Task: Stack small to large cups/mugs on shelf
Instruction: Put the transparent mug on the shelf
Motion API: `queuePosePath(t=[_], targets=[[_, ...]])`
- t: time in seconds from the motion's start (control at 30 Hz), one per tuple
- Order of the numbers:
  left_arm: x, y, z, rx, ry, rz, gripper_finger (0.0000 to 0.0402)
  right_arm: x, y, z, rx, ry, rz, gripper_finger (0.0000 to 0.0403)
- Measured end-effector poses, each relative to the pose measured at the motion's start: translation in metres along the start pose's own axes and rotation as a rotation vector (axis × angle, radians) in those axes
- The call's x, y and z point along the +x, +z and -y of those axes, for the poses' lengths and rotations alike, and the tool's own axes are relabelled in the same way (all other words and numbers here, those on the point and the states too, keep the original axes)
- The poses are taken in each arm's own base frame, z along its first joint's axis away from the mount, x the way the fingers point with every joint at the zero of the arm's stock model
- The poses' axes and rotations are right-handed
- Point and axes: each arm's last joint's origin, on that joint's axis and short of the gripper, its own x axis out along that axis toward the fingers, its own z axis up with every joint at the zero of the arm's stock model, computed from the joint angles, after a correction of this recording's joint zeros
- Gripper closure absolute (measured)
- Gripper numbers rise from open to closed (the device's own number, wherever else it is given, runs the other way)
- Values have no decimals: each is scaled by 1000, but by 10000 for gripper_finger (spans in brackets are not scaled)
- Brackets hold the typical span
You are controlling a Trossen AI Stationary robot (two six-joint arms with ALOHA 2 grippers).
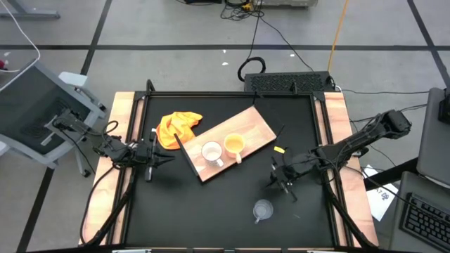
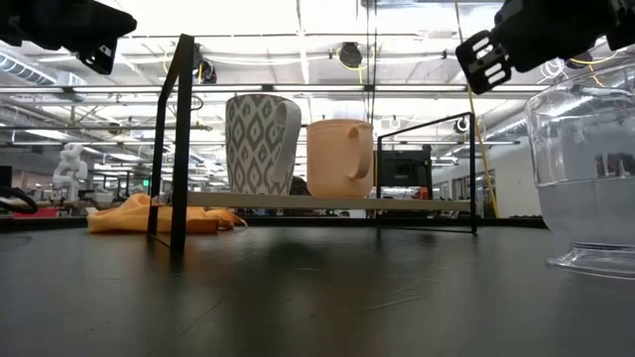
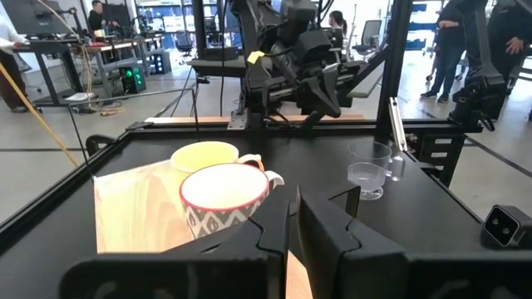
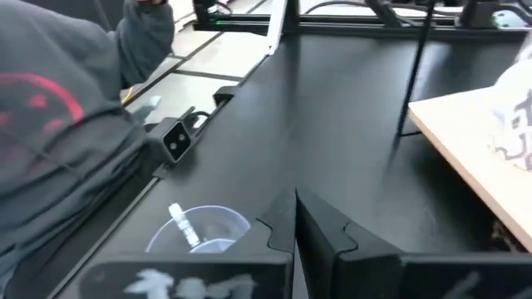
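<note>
High view: the shelf [image 1: 242,130], a light-brown wooden board, lies diagonally on the black tabletop [image 1: 211,211]. Two vessels stand side by side on it, apart from each other: the white mug [image 1: 211,152] and the yellow-orange mug [image 1: 234,145]. Both interiors appear empty. The glass cup [image 1: 263,210] stands on the tabletop, well apart from the board, near the front edge. A yellow-orange cloth [image 1: 176,128] lies just beside the board's left end. The left gripper [image 1: 169,160] sits left of the board with its fingers together, holding nothing. The right gripper [image 1: 275,176] is between the board and the glass cup, fingers together, holding nothing.

Low view: the board is raised on a dark frame. The white mug [image 2: 262,144], which has a grey patterned exterior, and the yellow-orange mug [image 2: 340,158] stand upright on it. The glass cup [image 2: 587,178] is close at the right, upright on the tabletop.

Left wrist view: the white mug [image 3: 224,199] shows an empty white interior; the yellow-orange mug [image 3: 205,154] is just behind it. The glass cup [image 3: 371,169] appears to hold some clear liquid.

Right wrist view: the glass cup [image 4: 199,232] is just beyond the closed fingers [image 4: 278,228]. The board [image 4: 474,154] lies farther off.
</note>
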Motion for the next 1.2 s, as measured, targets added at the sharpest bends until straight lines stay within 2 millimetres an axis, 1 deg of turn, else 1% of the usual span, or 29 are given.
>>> queuePosePath(t=[0.17, 0.43, 0.53, 0.67, 0.8, 0.87, 1.07, 1.2], targets=[[0, 0, 0, 3, 0, 0, 371, 1, -1, -8, -25, 33, -5, 403], [0, 0, 0, 0, 0, 0, 371, 2, -3, -20, -118, 83, -7, 403], [0, 0, 0, 1, 0, 0, 371, 2, -8, -21, -122, 93, 21, 403], [0, -1, 0, 5, 1, -9, 371, 1, -9, -21, -143, 102, 95, 403], [0, -2, 0, 9, 1, -15, 371, 0, -10, -21, -153, 105, 131, 403], [0, -2, 0, 9, 1, -19, 371, 0, -13, -20, -154, 76, 124, 403], [0, -2, 0, 7, 1, -20, 371, -1, -26, -13, -171, -94, 94, 403], [0, -2, 0, 7, 1, -21, 371, -2, -26, -11, -120, -154, 123, 403]])
